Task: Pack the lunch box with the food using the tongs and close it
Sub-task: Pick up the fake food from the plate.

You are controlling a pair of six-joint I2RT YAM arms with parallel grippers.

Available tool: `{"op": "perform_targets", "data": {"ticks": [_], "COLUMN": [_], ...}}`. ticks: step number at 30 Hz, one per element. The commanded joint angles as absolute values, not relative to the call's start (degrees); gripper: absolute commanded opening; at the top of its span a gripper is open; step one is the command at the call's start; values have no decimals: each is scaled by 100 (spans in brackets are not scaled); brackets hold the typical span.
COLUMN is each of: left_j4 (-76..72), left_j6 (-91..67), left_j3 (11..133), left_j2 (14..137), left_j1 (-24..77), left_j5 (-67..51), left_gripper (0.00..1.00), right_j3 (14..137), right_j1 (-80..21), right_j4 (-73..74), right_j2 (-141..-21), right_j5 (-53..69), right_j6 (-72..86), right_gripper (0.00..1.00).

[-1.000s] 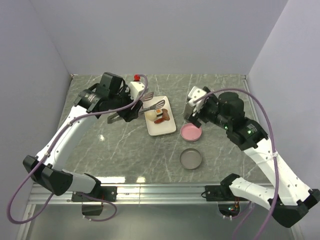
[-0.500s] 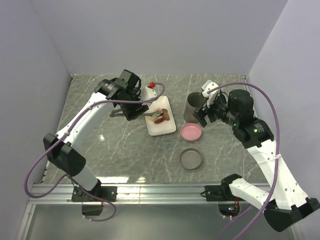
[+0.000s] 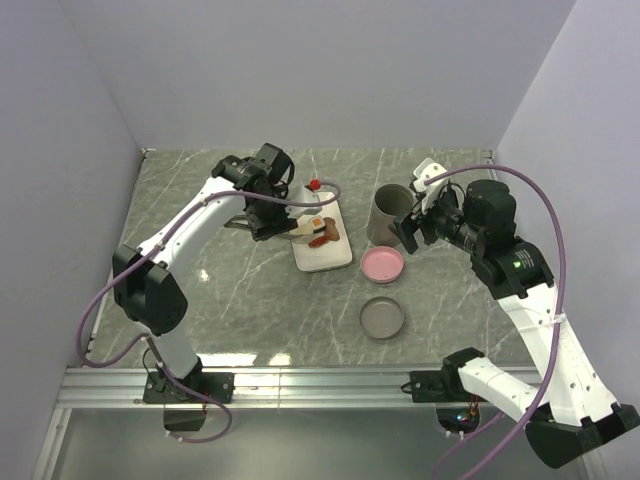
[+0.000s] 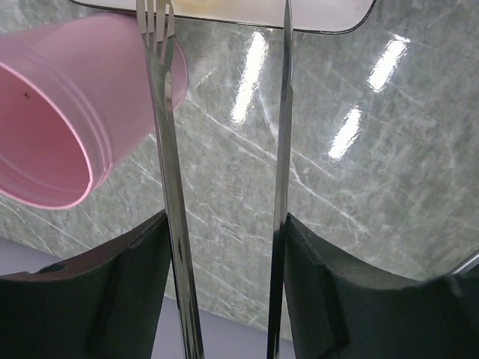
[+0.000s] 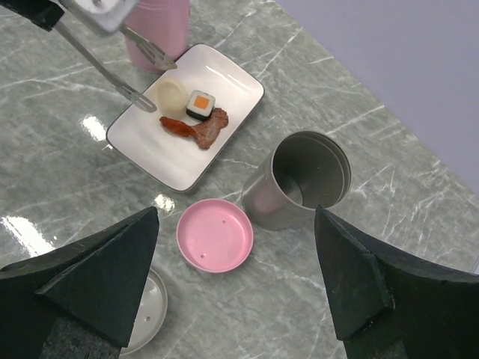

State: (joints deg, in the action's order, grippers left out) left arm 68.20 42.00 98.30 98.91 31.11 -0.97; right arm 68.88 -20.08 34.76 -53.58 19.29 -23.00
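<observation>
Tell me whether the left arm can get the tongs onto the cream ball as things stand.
Probably yes: the left gripper holds the tongs with the open tips just beside the cream ball on the plate, nothing between them.

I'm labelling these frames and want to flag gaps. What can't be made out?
- Left wrist view: the top edge cuts off the food; only the plate rim shows.
- Top view: the left gripper hides most of the pink cup.
- Top view: tips of the tongs are too small to separate.
</observation>
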Motion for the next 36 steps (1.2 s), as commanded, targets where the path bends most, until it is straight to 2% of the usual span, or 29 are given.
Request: {"op": "perform_targets", "data": {"ticks": [1, 13, 36], "left_j4": [6847, 6496, 6319], "left_j6": [4482, 4676, 4772], "left_j3": [10125, 10134, 10415], "left_j2": [9993, 10432, 11030], "left_j1": [3138, 2980, 2804], "left_j5": [-18, 220, -26], "left_gripper": [62, 62, 61], "right_j3": [6908, 6794, 6759], "right_j1": [-1942, -1934, -1916], "right_j4": [3322, 3278, 3182], "right_j2": [-5282, -5282, -5335], "right_j5": [2039, 2083, 2057], "right_j6": [-2276, -2364, -2461], "right_gripper": [91, 91, 91]}}
